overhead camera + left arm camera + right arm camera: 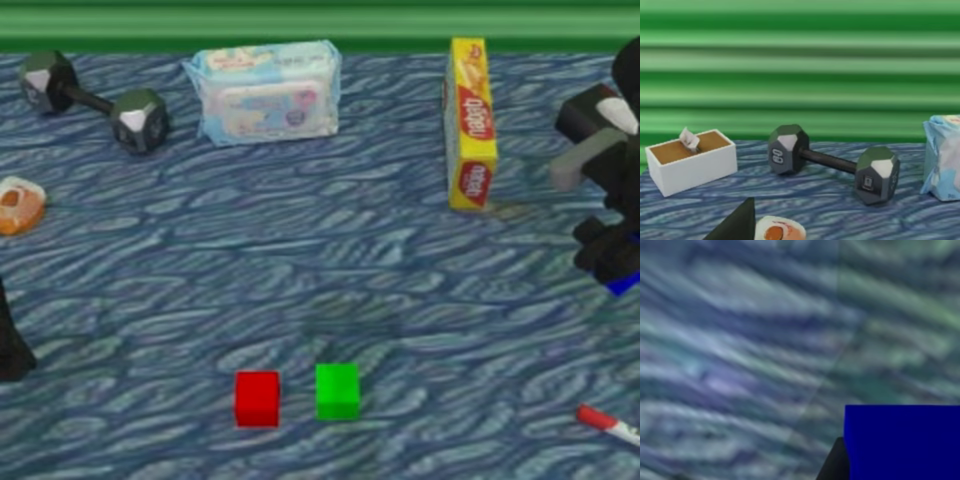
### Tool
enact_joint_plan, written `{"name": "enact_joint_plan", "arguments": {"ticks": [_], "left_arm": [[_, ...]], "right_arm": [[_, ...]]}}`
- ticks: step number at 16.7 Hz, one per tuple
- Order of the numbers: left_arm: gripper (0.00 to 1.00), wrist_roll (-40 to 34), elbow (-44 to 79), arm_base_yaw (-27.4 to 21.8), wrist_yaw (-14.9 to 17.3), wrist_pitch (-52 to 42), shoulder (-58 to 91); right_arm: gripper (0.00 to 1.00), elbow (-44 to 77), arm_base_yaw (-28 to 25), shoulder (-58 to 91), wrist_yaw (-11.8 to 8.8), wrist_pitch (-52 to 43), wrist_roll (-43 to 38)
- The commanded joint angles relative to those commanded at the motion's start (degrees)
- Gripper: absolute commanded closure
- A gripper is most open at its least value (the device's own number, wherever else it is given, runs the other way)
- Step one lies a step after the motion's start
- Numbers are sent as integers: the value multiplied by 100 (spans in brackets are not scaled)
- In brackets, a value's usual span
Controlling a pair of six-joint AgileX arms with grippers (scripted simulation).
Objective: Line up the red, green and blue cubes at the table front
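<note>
The red cube [257,398] and the green cube [337,390] sit side by side, a small gap apart, near the front of the table [330,260]. At the right edge, my right gripper [612,268] is shut on the blue cube [624,270]. The arm hides most of that cube. In the right wrist view the blue cube [902,442] has a dark fingertip [836,464] against its side, close over the rippled surface. My left gripper [10,345] is parked at the left edge, open, and one fingertip [740,222] shows with nothing held.
At the back lie a dumbbell [95,100], a wipes pack [265,92] and a yellow box [469,120]. A round pastry [16,205] sits at the left. A red-and-white pen [607,423] lies at the front right. A white box [690,160] stands to the left of the dumbbell [832,162].
</note>
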State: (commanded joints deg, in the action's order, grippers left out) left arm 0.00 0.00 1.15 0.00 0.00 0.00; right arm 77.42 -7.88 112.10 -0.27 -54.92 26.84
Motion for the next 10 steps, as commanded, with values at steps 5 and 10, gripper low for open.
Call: {"name": "enact_joint_plan", "arguments": {"ticks": [5, 10], "left_arm": [[0, 0, 0, 0, 0, 0, 0], [0, 0, 0, 0, 0, 0, 0]], "right_arm": [[100, 13, -510, -22, 7, -71, -898], [100, -111, -1502, -161, 17, -199, -3055]]}}
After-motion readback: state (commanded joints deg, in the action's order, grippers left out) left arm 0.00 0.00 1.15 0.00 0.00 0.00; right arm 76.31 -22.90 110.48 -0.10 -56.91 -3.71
